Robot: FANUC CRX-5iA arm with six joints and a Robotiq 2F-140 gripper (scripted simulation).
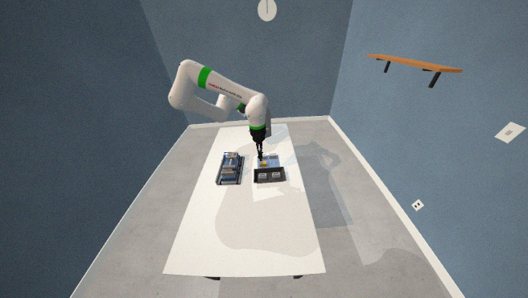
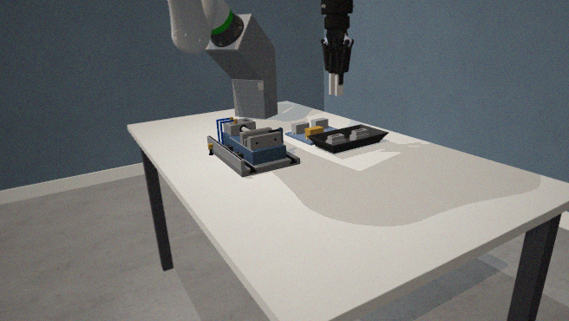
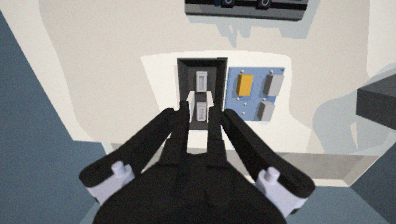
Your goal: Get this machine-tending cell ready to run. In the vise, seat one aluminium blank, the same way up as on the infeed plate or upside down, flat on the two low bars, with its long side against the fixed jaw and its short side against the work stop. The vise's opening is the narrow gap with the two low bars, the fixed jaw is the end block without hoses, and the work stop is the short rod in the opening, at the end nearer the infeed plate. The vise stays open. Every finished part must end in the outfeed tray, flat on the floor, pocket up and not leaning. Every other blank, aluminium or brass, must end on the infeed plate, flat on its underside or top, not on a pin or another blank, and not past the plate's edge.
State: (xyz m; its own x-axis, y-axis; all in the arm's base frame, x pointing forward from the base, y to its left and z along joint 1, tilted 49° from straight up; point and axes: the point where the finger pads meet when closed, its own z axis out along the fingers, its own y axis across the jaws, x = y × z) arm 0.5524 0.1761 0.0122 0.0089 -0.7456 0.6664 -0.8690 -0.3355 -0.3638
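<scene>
Hanging high over tray (image 2: 378, 135), gripper (image 2: 336, 90) has fingers narrow, gap bare, holding nothing. Vise (image 2: 256, 147) lies well to one side across surface (image 2: 390, 208). Infeed plate (image 3: 280, 75) beside tray carries two grey blanks (image 3: 274, 85), long axes parallel, plus brass one (image 3: 244, 84). Tray holds two parts (image 3: 201, 81). Vise opening hidden, cropped in wrist view.

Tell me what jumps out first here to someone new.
The white arm with green bands, its black claw hanging high above the table, fingers nearly together and holding nothing. Below it sit a black tray with two grey parts and a blue plate carrying one yellow block among grey ones. The blue-and-grey vise stands beside them.
</scene>
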